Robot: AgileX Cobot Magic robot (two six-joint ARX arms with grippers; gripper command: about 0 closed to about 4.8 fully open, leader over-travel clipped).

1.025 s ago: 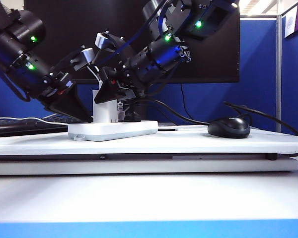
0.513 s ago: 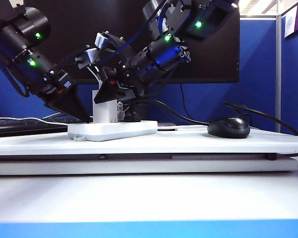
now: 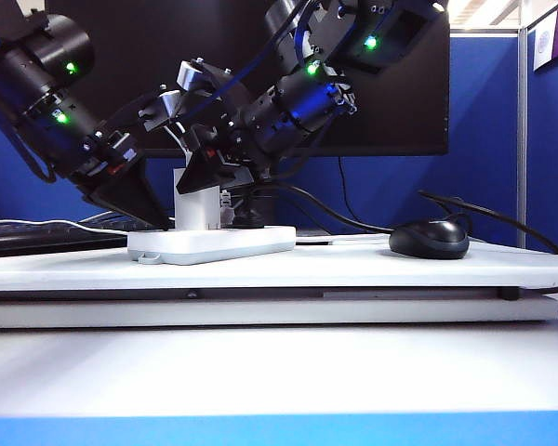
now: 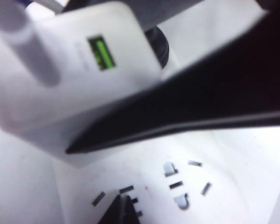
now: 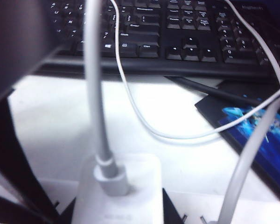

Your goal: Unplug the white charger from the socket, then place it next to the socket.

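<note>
Seen from outside, the left pincer (image 3: 153, 216) reaches down at the left end of the socket (image 3: 211, 244) on the tabletop (image 3: 353, 265); whether it is released or clenched I cannot tell. The white charger (image 3: 197, 206) stands upright, plugged into the socket, with the right pincer (image 3: 205, 177) clenched on its top. A mouse (image 3: 429, 240) sits well right. Only the left wrist view shows the charger's green port (image 4: 101, 52); the right wrist and outside views show the keyboard (image 5: 177, 32).

Bright overexposed, blurred wrist views
</note>
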